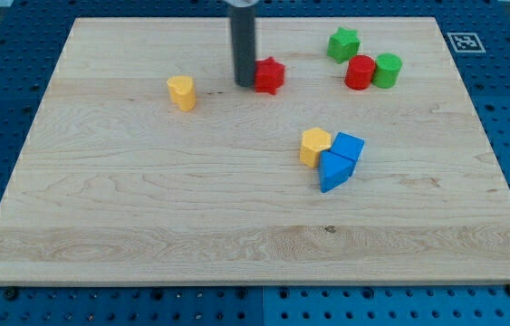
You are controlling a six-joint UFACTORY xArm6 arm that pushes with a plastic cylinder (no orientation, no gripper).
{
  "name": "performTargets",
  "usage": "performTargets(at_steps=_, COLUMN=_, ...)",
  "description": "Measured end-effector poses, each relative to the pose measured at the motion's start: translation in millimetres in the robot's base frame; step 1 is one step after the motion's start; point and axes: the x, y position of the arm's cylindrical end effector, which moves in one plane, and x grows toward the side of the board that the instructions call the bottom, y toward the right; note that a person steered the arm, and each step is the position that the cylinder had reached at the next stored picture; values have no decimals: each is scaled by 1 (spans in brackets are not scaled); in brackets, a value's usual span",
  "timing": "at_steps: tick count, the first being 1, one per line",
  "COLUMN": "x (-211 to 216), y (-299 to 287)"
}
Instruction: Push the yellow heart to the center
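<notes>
The yellow heart (pixel 181 92) lies on the wooden board (pixel 146 208) toward the view's upper left. My tip (pixel 244 84) is at the lower end of the dark rod, to the right of the heart and apart from it. The tip stands right beside the left side of a red star-shaped block (pixel 270 75), touching or nearly touching it.
A yellow hexagon block (pixel 314 146) sits right of centre, against a blue cube (pixel 349 147) and a blue triangle (pixel 333 171). At the view's upper right are a green star (pixel 343 43), a red cylinder (pixel 360 71) and a green cylinder (pixel 387 70).
</notes>
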Motion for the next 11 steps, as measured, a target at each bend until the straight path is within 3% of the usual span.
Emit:
performTargets(at_steps=2, x=0, y=99)
performTargets(at_steps=3, x=0, y=103)
performTargets(at_steps=5, x=-32, y=-89)
performTargets(at_steps=6, x=-24, y=-193)
performTargets(at_steps=7, x=16, y=-231)
performTargets(at_steps=11, x=29, y=-77)
